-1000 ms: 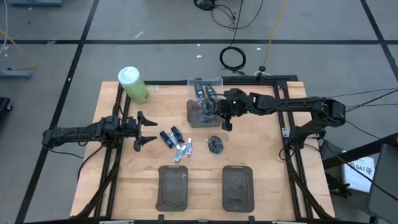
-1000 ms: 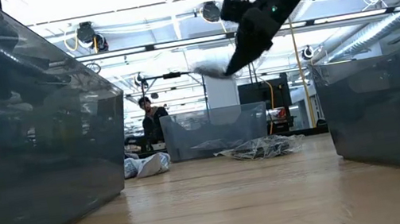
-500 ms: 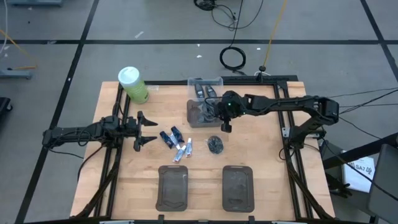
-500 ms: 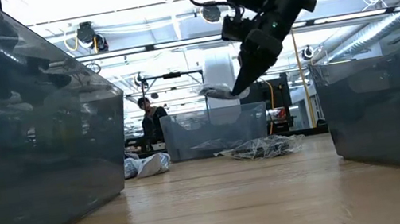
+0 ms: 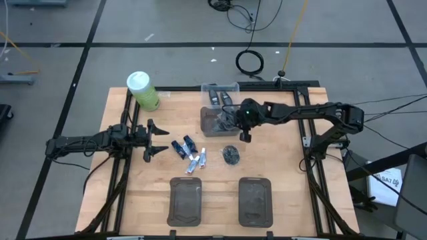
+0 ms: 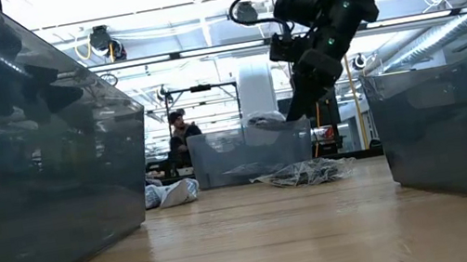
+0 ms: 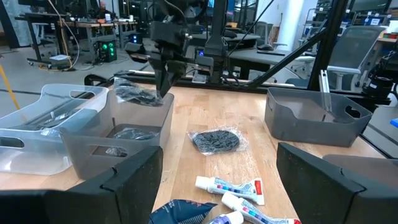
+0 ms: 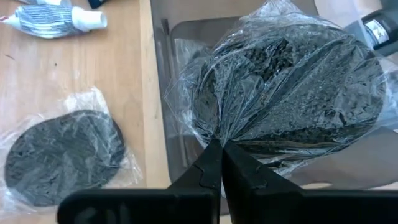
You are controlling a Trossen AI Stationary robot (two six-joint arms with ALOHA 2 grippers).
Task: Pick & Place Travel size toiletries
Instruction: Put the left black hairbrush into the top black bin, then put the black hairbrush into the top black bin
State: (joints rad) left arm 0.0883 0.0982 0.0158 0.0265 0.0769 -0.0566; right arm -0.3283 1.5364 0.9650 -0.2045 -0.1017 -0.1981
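Observation:
My right gripper [image 8: 217,154] is shut on a round flat grey toiletry in crinkled clear wrap [image 8: 286,93] and holds it over the grey bin [image 5: 215,123], just above its rim [image 6: 243,131] in the low view. A second round grey toiletry [image 5: 231,155] lies flat on the table. Dark blue mini tubes [image 5: 181,146] and white-and-pale-blue mini tubes [image 5: 197,161] lie beside it. My left gripper [image 5: 157,139] waits open near the table's left side, next to the tubes. My right gripper pinches the clear wrap at the rim of the round toiletry [image 8: 214,138] between its two shut fingers. It slants down from the table's right side. The toiletry is lifted clear and sticks out sideways from the fingertips [image 6: 264,118] over the grey bin.
A clear bin [image 5: 220,92] stands behind the grey bin at the far edge. A big green bottle with a white cap [image 5: 142,90] stands at the far left. Two dark grey trays [image 5: 186,200] [image 5: 255,199] lie at the near edge, with bare wood between.
My right gripper has come down and moved toward the grey bin, staying shut. The round wrapped toiletry has dropped with it from well above the bin to just over its rim.

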